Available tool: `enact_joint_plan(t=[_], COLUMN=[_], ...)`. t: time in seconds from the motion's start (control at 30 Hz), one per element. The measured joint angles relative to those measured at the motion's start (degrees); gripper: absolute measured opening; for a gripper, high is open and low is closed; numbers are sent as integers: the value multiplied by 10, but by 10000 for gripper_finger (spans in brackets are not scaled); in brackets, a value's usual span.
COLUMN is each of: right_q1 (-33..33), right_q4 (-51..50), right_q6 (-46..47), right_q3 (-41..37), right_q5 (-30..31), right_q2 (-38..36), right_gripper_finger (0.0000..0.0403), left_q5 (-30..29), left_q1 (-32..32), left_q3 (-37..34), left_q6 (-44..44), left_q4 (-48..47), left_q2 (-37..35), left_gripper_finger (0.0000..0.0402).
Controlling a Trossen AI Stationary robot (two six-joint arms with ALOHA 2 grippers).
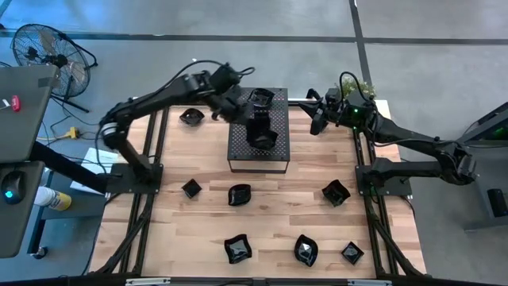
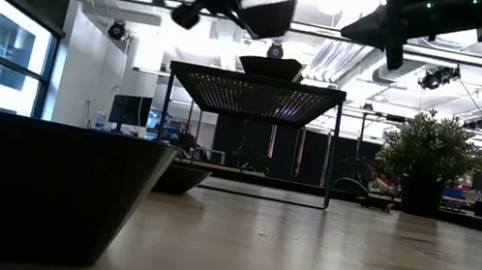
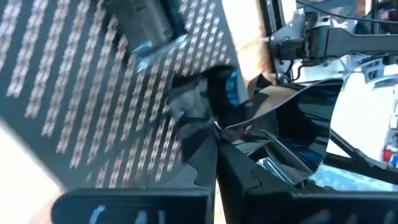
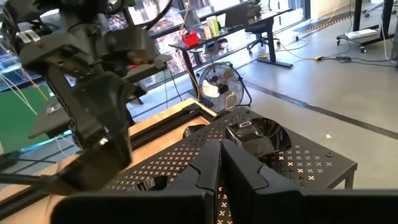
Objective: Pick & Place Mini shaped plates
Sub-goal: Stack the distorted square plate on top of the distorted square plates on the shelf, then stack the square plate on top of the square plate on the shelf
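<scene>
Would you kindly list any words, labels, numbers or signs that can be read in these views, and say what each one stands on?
None can be read.
Pale marks on the left gripper body at the edge of its wrist view: cut off, not legible.
The perforated box carries only a punched pattern, no lettering.
The mini shaped plates are plain glossy black.

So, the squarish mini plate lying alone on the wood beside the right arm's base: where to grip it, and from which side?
Probably its raised rim, from straight above: the squarish mini plate sits flat, opening upward, with bare table around it. Put one finger inside and one outside a straight edge. The right gripper, shut and empty, is nearer; the left gripper holds another plate.
</scene>
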Motion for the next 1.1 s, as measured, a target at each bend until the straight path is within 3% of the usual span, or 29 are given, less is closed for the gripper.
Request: enact_joint_plan(t=[0.27, 0.6, 1.1], right_q1=[0, 0, 0], right_q4=[0, 0, 0], right_q6=[-17, -30, -34], right_q3=[0, 0, 0], right_q5=[-14, -30, -28], right_q2=[0, 0, 0], right_gripper_finger=[11, 11, 11], left_q5=[-16, -30, -31], left_q1=[-5, -5, -5], left_q3=[103, 106, 106], left_q6=[59, 92, 116], left_q4=[-57, -89, -88], left_q2=[95, 114, 114], left_gripper_finger=[0, 3, 48])
